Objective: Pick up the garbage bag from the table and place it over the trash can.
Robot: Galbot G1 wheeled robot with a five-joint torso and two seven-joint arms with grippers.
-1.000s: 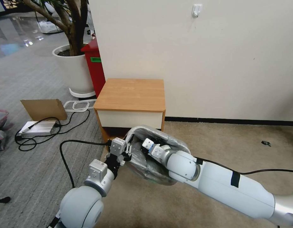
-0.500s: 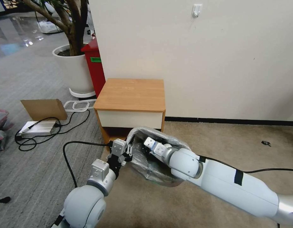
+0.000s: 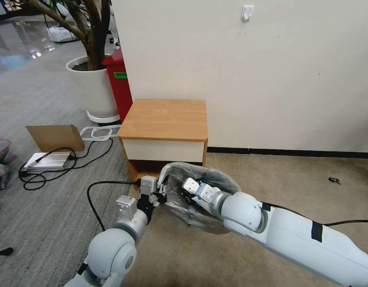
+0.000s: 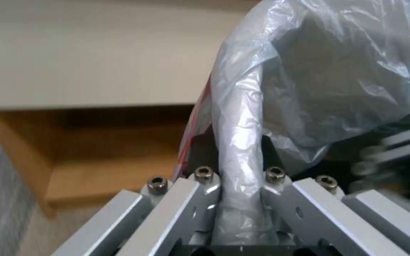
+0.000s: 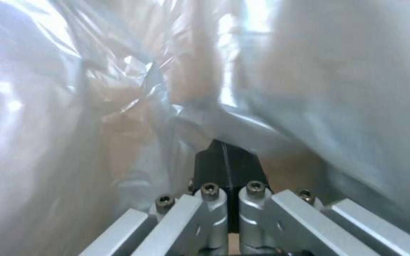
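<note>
The garbage bag (image 3: 210, 177), crinkled grey film with its mouth gaping open, hangs low over the carpet in front of the table (image 3: 164, 117). My left gripper (image 3: 161, 192) is shut on the bag's near-left rim. In the left wrist view a rolled fold of the garbage bag (image 4: 238, 142) runs between the fingers, with a pink-red band beside it. My right gripper (image 3: 188, 190) reaches inside the bag's mouth. Its black pads (image 5: 226, 163) are shut together, and folds of the film (image 5: 119, 89) meet at their tips. The trash can is hidden.
A red bin (image 3: 119, 85) and a white plant pot (image 3: 92, 87) stand left of the table by the wall. Cardboard (image 3: 54, 136), a silver box (image 3: 46, 161) and black cables (image 3: 97, 187) lie on the grey floor at left. Beige carpet (image 3: 279, 179) spreads to the right.
Both arms have shifted a little rightward and toward me with the bag. Its mouth has spread wider and rounder. The black cables on the floor have not moved.
</note>
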